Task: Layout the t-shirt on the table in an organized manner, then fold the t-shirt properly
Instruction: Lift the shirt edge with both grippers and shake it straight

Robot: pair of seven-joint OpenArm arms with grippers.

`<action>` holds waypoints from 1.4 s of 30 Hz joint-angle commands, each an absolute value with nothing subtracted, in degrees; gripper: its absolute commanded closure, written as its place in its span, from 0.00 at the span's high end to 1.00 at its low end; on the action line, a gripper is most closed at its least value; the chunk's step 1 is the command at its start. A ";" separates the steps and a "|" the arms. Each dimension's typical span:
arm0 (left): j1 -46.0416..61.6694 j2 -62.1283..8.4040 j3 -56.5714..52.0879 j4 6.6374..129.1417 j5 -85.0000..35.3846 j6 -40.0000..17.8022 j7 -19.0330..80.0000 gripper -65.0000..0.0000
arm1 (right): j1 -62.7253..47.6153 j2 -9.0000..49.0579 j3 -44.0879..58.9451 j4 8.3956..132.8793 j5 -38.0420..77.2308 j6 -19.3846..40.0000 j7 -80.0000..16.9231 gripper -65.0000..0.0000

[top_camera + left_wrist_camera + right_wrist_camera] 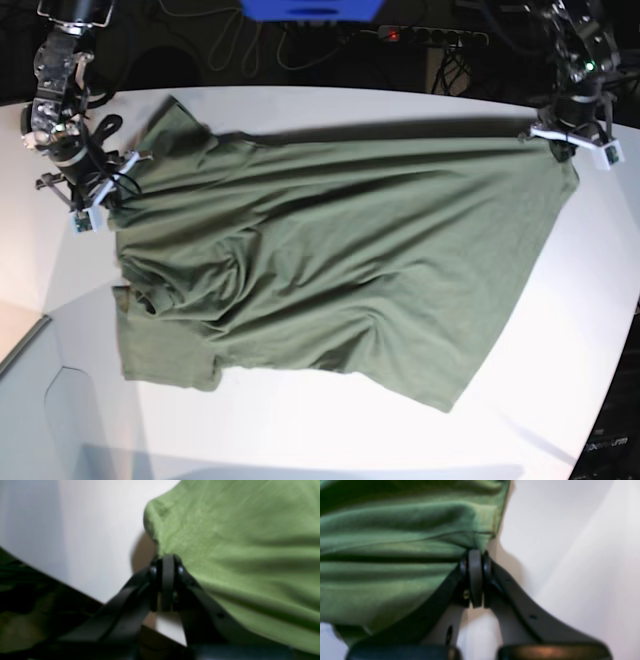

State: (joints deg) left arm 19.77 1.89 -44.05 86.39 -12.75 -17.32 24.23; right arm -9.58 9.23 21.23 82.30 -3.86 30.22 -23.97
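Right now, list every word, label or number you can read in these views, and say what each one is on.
None can be read.
The t-shirt shows no print or label in any view.
The table carries no markings.
The wrist views are too blurred to show any lettering.

You are looking at an olive-green short-sleeved t-shirt point(330, 270) spread across a glossy white table point(560, 400) with a curved edge. The shirt lies stretched sideways, its neck and sleeves toward the base view's left and its hem toward the right. Long creases run across the cloth, which bunches near the left sleeves.
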 commanded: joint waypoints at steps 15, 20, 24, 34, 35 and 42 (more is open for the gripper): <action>32.31 5.76 -38.64 103.16 -17.89 -17.54 23.43 0.02 | -20.53 2.95 33.71 105.63 -3.12 39.43 -22.37 0.00; 34.15 5.76 -38.64 106.07 -17.89 -17.54 23.34 0.02 | -21.14 -0.48 39.96 109.32 -3.38 40.00 -22.37 0.00; 35.91 5.93 -38.64 110.02 -17.89 -17.54 23.16 0.02 | -22.46 -0.57 43.82 109.49 -3.12 40.00 -22.37 0.00; 33.63 5.76 -38.29 112.04 -17.89 -17.45 23.34 0.02 | -20.00 -1.19 46.46 109.23 -3.47 40.00 -22.37 0.00; 32.40 5.76 -38.37 111.87 -17.71 -17.45 23.34 0.02 | -19.38 -1.01 45.67 109.05 -3.47 40.00 -22.55 0.00; 19.74 5.58 -38.11 108.44 -17.45 -17.45 23.52 0.02 | -9.01 0.75 35.30 106.33 -9.01 40.00 -22.90 0.00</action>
